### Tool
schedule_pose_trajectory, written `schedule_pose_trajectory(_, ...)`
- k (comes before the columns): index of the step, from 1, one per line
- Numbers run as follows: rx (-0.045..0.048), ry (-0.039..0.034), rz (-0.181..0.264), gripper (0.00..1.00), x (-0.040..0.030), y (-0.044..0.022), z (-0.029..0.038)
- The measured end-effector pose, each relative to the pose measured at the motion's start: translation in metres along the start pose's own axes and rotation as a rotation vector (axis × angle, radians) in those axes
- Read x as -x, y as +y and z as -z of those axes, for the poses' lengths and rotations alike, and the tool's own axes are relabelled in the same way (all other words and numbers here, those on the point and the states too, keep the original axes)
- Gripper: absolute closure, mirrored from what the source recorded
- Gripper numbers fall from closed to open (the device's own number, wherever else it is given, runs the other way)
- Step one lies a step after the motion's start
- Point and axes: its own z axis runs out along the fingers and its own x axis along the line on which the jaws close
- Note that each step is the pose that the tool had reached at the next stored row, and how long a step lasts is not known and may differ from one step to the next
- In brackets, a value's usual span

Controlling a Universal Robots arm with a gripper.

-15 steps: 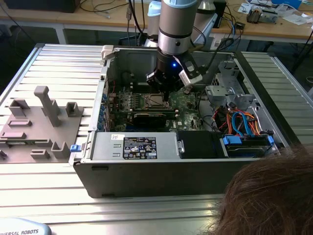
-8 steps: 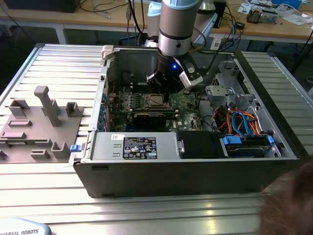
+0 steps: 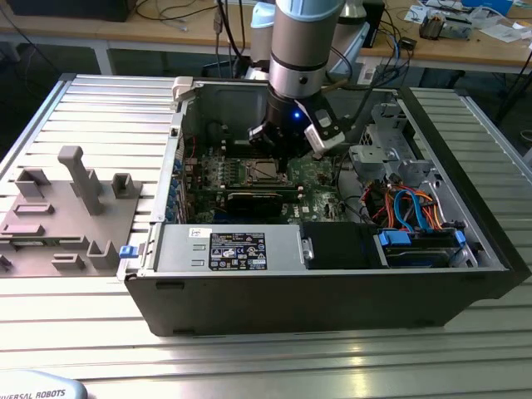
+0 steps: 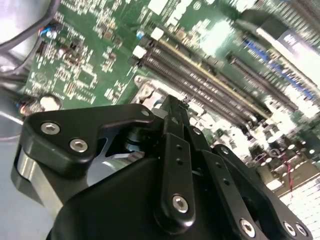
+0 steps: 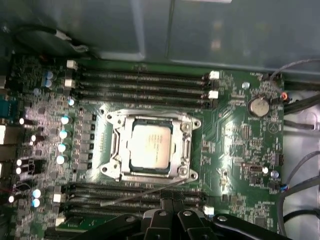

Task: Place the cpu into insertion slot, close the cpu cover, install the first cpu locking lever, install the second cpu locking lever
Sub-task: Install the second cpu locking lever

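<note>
Hovering hand (image 5: 170,207), fingers pressed together, one cpu (image 5: 150,145) seated under one cpu cover (image 5: 185,150)

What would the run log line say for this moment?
cpu: seated in insertion slot | cpu cover: closed | claw: above motherboard, beside slot

Cpu (image 5: 150,146) under closed cpu cover (image 5: 186,150)
</note>
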Motion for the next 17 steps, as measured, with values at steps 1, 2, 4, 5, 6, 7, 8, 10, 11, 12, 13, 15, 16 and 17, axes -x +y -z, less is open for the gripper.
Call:
schedule_pose_trajectory(1,0.0134,-0.001,0.0,0.89,0.0,-0.0008,0.0)
schedule_pose_trajectory(2,0.0244,-0.0018,0.0,0.89,-0.0001,-0.0015,0.0001)
schedule_pose_trajectory(4,0.0376,-0.0028,-0.001,0.89,-0.0002,-0.0034,0.0002)
schedule_pose_trajectory(5,0.0442,-0.0033,-0.001,0.89,-0.0003,-0.0047,0.0002)
schedule_pose_trajectory(6,0.0504,-0.0037,-0.001,0.89,-0.0004,-0.006,0.0003)
schedule_pose_trajectory(7,0.0558,-0.0041,-0.001,0.89,-0.0006,-0.0073,0.0003)
schedule_pose_trajectory(8,0.0637,-0.0047,-0.001,0.89,-0.0007,-0.0094,0.0005)
schedule_pose_trajectory(10,0.0655,-0.0048,-0.001,0.89,-0.0009,-0.0113,0.0006)
schedule_pose_trajectory(11,0.0656,-0.0048,-0.001,0.89,-0.0011,-0.0131,0.0007)
schedule_pose_trajectory(12,0.0658,-0.0048,-0.001,0.89,-0.0013,-0.0146,0.0008)
schedule_pose_trajectory(13,0.0661,-0.0048,-0.001,0.89,-0.0016,-0.0167,0.001)
schedule_pose_trajectory(15,0.0665,-0.0049,-0.001,0.89,-0.0022,-0.019,0.0012)
schedule_pose_trajectory(16,0.0665,-0.0049,-0.001,0.89,-0.0025,-0.0199,0.0012)
schedule_pose_trajectory(17,0.0667,-0.005,-0.001,0.89,-0.0034,-0.0224,0.0011)
